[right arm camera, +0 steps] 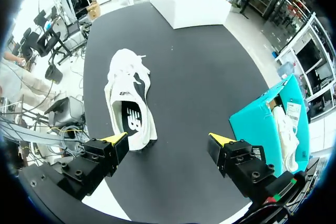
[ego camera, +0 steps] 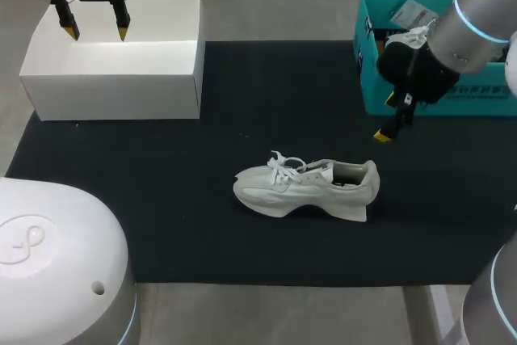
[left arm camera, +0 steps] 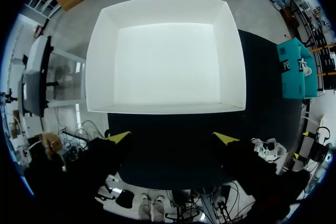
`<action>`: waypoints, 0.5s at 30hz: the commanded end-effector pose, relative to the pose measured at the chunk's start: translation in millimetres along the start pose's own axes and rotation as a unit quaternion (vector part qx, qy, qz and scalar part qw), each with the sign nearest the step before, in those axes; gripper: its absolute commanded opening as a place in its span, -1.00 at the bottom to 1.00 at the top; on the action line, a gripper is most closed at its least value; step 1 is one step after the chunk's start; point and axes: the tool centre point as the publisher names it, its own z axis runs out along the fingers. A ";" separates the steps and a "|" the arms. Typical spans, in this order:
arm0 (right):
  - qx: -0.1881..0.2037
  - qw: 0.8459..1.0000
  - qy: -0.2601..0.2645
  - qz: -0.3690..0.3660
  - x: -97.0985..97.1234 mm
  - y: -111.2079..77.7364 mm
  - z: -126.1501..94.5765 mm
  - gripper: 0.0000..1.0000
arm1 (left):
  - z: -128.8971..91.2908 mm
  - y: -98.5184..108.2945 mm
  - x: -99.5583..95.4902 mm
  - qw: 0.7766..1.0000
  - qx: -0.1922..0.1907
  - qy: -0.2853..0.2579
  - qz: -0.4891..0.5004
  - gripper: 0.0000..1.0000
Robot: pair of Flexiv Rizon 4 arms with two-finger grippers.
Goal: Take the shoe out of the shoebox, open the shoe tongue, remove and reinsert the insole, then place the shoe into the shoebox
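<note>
Head view: white shoe sits upright on its sole on the black mat, about mid-mat, toe toward my left side, laces loose, outside the box. Teal shoebox stands at the mat's far right edge, well apart from the shoe; something white shows inside it, partly hidden by the right arm. Right pincer hangs above the mat between shoebox and shoe, near the box's front wall. One yellow tip is partly hidden here, so its opening can't be told from this view. Left pincer hovers over the white box at far left, fingers spread wide, holding nothing.

Left wrist view: left pincer wide open and empty, mat under it. White box lies just ahead of the tips. Shoebox far off to one side. Part of the shoe shows past one finger.

Right wrist view: right pincer wide open, nothing between the fingers, only bare mat. Shoe lies ahead of one finger, heel end nearest it, not touching; the insole is visible in the shoe's opening. Shoebox is just beside the other finger, open, with a second white shoe inside. White box at the mat's far end.
</note>
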 end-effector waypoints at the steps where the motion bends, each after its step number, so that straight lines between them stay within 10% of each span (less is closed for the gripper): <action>1: -0.070 0.998 0.004 -0.005 11.8 -17.9 11.6 1.00 | 0.0 0.0 0.0 1.000 0.000 0.000 0.000 1.00; 15: -0.125 0.988 0.038 -0.079 54.1 -46.0 14.4 1.00 | 0.0 0.0 0.0 1.000 0.000 0.000 0.000 1.00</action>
